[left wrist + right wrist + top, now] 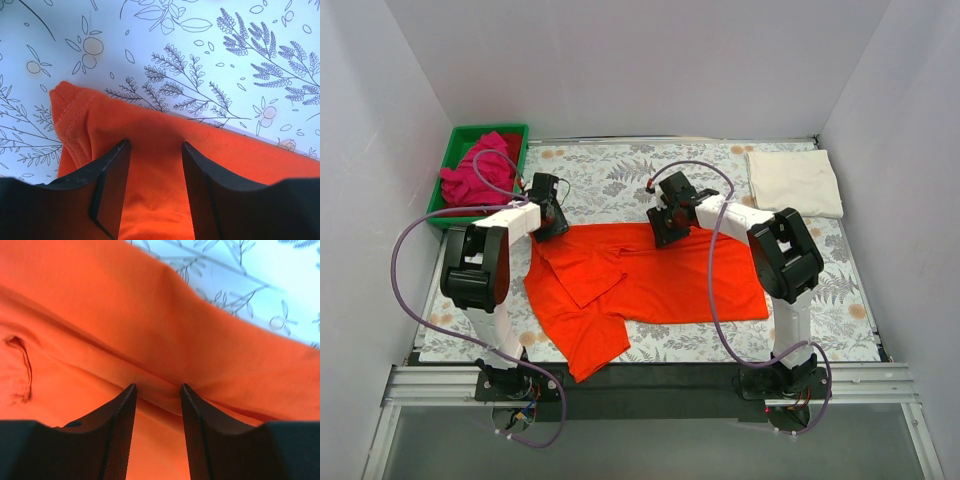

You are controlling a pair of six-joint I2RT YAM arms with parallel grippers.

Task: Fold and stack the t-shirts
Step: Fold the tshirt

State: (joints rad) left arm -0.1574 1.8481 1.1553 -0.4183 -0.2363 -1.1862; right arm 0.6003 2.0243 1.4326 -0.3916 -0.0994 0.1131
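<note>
While one orange t-shirt [660,285] lies spread, one cream [795,182], one pink [475,175] aside.

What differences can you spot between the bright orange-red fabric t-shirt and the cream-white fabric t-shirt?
The orange-red t-shirt lies spread out, only partly folded; the cream-white t-shirt is a neat folded rectangle. The orange-red one lies midway across the grey floral-print cloth; the cream-white one sits at its far right corner. Both are plain, single-coloured shirts.
</note>
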